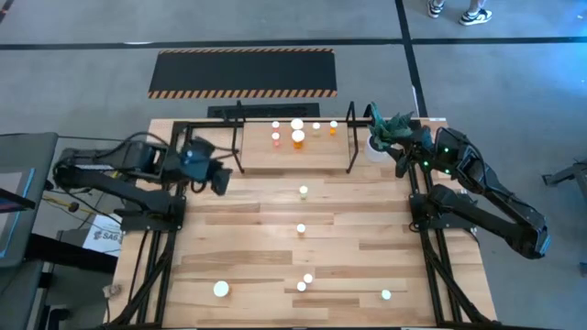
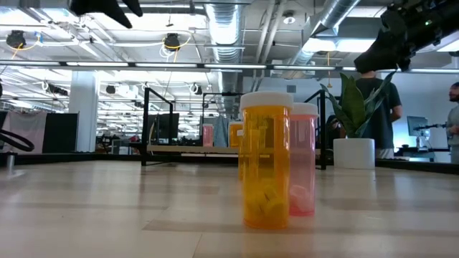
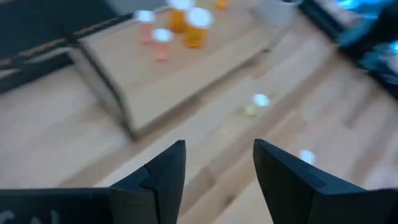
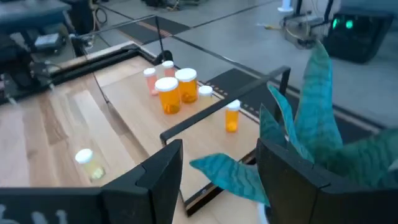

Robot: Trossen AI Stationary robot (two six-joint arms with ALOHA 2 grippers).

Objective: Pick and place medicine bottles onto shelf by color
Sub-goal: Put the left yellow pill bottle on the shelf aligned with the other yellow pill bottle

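A wooden table seen from above, with a black-framed shelf [image 1: 293, 151] at twelve o'clock along its far edge. Six medicine bottles stand on the shelf board: a pinkish pair [image 1: 275, 137] toward its left, a large orange bottle [image 1: 298, 139] beside them with another white cap just behind it, and a small pale one and a small orange one [image 1: 333, 127] toward the right. The groups sit close together by shade, so the sorting looks partly done.

Six more bottles wait on the open table. One pale bottle [image 1: 304, 192] stands just in front of the shelf, an orange one near the table's centre. A larger white-capped bottle [image 1: 221, 290] sits at seven o'clock, a touching pair [image 1: 305, 282] at six o'clock, and a lone one [image 1: 386, 295] at five o'clock. Judged by count, roughly half the job remains.

The left gripper [image 1: 218, 180] hovers above the table at ten o'clock, just off the shelf's left post; its wrist view shows two dark fingers [image 3: 163, 177] spread apart with nothing between them. The right gripper [image 1: 402, 163] hangs at two o'clock beside a white pot with a green plant [image 1: 383, 136], its fingers [image 4: 158, 175] likewise parted and empty, the leaves close in front of them. Neither arm carries a bottle.
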